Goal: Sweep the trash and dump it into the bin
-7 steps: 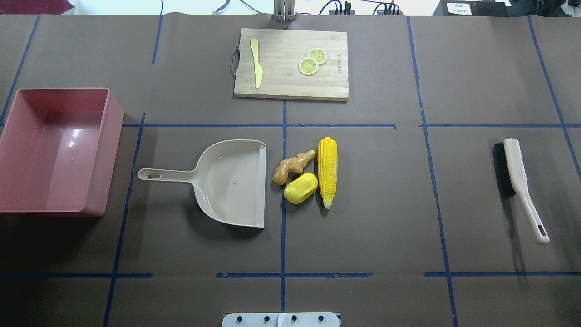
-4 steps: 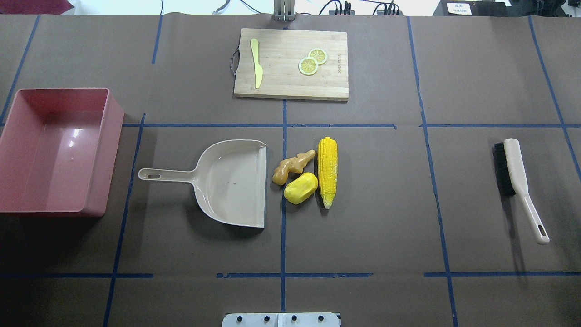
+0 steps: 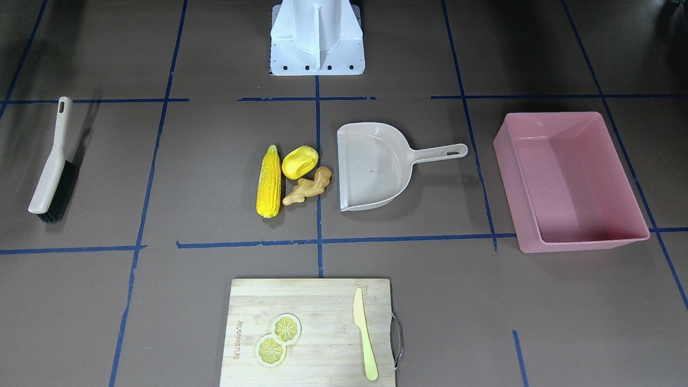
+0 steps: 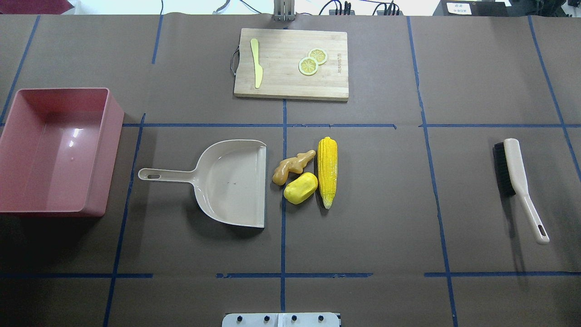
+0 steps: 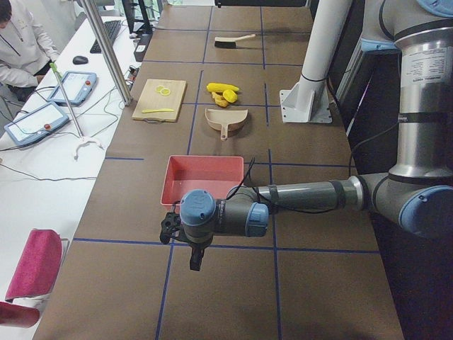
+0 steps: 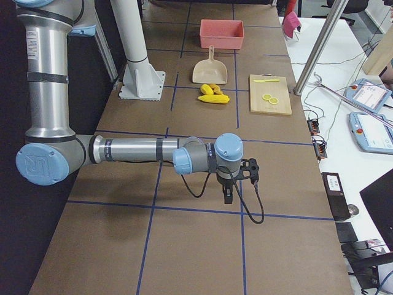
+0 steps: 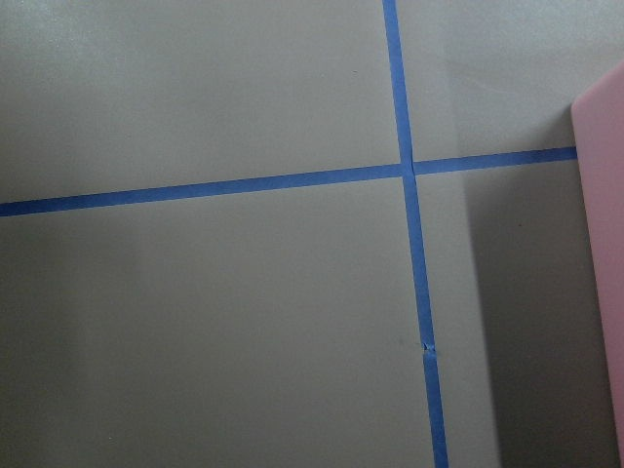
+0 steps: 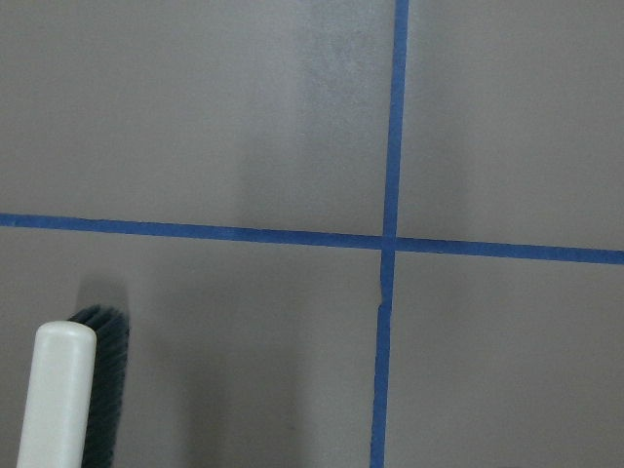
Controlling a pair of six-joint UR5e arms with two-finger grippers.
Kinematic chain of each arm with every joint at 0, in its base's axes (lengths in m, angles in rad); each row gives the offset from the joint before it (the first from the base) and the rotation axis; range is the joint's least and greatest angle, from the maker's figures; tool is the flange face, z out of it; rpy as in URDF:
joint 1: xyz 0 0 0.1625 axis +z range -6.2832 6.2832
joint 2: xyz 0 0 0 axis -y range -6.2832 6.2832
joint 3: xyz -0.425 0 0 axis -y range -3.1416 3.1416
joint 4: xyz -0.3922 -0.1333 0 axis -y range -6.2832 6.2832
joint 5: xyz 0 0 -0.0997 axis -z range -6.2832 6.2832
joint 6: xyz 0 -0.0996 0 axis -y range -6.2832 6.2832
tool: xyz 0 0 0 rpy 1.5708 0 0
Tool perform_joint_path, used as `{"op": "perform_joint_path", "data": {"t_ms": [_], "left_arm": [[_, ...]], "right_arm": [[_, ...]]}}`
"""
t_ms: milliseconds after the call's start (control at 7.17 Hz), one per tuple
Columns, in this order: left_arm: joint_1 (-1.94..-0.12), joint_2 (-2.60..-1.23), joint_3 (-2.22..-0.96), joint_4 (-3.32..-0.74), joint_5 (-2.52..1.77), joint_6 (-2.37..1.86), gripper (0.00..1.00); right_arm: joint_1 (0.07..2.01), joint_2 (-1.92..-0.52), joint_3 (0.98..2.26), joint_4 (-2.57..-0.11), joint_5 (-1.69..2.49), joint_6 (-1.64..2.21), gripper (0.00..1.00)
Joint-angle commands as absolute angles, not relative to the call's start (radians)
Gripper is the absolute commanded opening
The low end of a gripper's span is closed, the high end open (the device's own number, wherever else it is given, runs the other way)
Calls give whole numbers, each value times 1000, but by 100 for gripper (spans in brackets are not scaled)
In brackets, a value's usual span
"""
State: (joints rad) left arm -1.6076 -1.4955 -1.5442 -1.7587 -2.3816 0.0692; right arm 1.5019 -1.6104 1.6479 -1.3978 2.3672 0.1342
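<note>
At the table's left end the left gripper (image 5: 195, 261) hangs low over the brown paper-covered table (image 4: 363, 236); I cannot tell whether its fingers are spread or pressed together. Beyond it stands the large pink rectangular plastic tub (image 4: 113, 154), then the beige handled plastic dustpan (image 4: 236, 181), with the small tan knobbly ginger root (image 4: 292, 166), yellow rounded lump (image 4: 300, 188) and yellow corn cob (image 4: 327, 171) lying just past its open mouth, well apart from the tub. Farthest are the beige-backed, black-bristled hand brush (image 4: 517, 170) and the right gripper (image 6: 227, 196), its fingers equally unreadable.
</note>
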Motion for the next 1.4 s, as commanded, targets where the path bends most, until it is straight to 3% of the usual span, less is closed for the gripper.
{"op": "perform_joint_path", "data": {"t_ms": [0, 419, 977, 1256], "left_arm": [[-1603, -1502, -1578, -1759, -2382, 78, 100], [-1415, -1534, -1724, -1903, -2379, 80, 100], [-1217, -1782, -1736, -1910, -2382, 13, 100], [-1106, -1830, -1730, -1913, -2373, 17, 100]], "right_arm": [[1450, -1623, 1680, -1367, 2388, 243, 100], [1290, -1722, 1746, -1127, 2346, 524, 98], [1073, -1839, 1946, -1081, 2207, 872, 99], [1027, -1870, 1954, -1078, 2189, 882, 99]]}}
